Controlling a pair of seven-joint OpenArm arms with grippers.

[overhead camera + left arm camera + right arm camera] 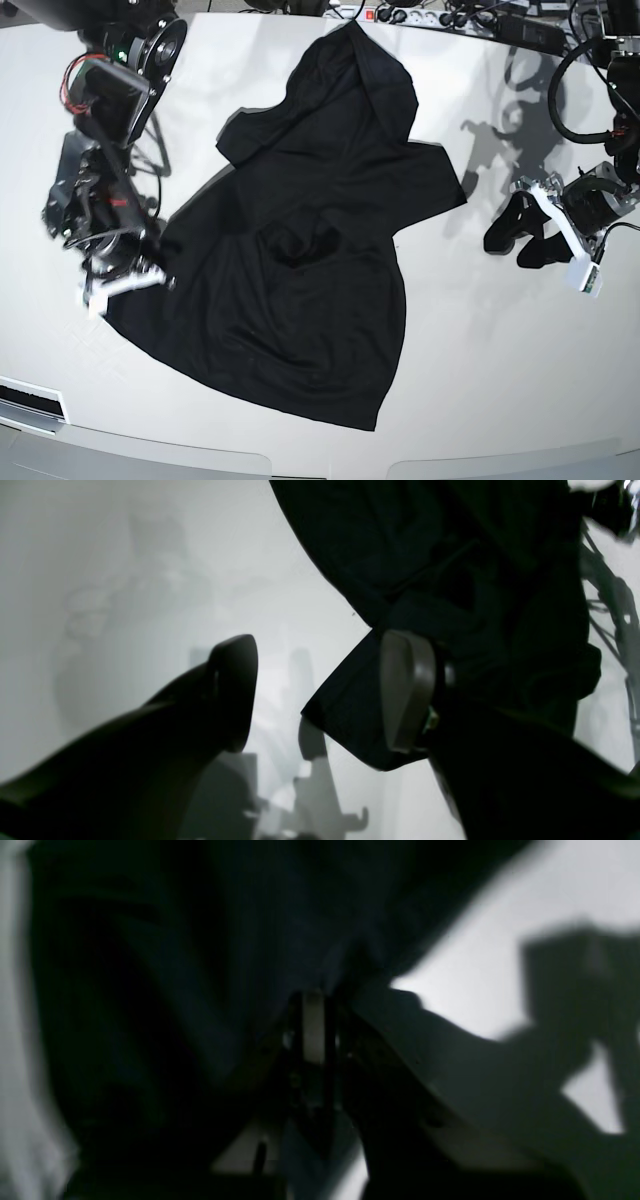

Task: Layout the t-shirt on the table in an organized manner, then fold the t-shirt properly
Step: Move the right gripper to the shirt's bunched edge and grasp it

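The black t-shirt (320, 250) lies spread but rumpled across the middle of the white table (480, 380), with a sleeve folded over near its top. My right gripper (155, 272) sits at the shirt's left edge. In the right wrist view its jaws are closed together (312, 1005), pinching the dark t-shirt (175, 965) fabric. My left gripper (505, 235) hovers over bare table to the right of the shirt, open and holding nothing. In the left wrist view the left gripper (320, 690) is spread wide, and a corner of the t-shirt (450, 555) lies by one of its fingers (407, 690).
A power strip (440, 15) and a black adapter (525, 30) with cables lie along the far edge. A thick cable loop (560, 100) hangs at the far right. The table's curved front edge (330, 465) runs along the bottom.
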